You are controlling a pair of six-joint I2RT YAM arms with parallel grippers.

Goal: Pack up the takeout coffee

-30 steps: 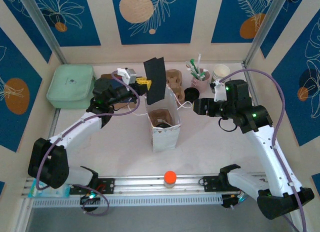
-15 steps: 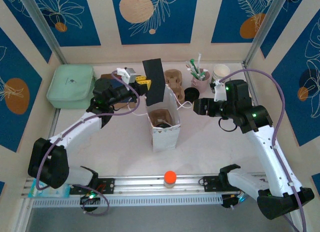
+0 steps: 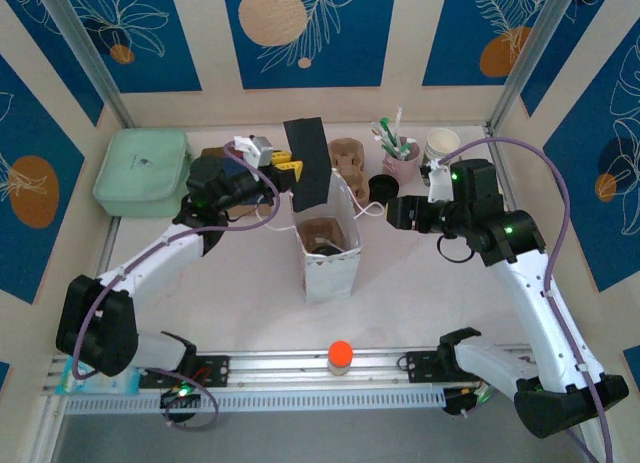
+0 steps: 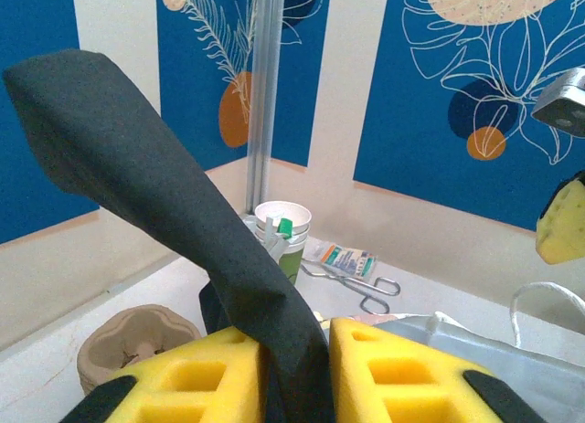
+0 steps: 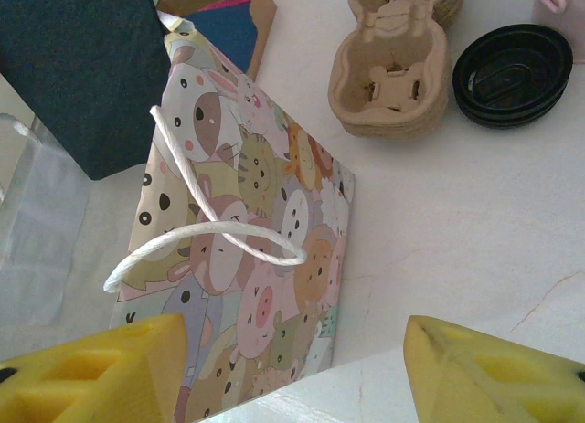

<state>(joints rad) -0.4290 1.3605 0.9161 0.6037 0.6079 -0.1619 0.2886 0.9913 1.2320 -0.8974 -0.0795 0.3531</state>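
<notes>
The takeout coffee seems to sit inside the paper bag — probably light and crushable, best held around its wall. Above the bag the left hand clamps the black sheet; the right hand stands apart beside it.

The left arm reaches from its base at the near edge of the table toward the far middle. Its left gripper points right, with the yellow pads pinched on either side of a black sheet. The right arm rises along the right edge and bends at the elbow. Its right gripper points left, fingers spread wide apart.
</notes>
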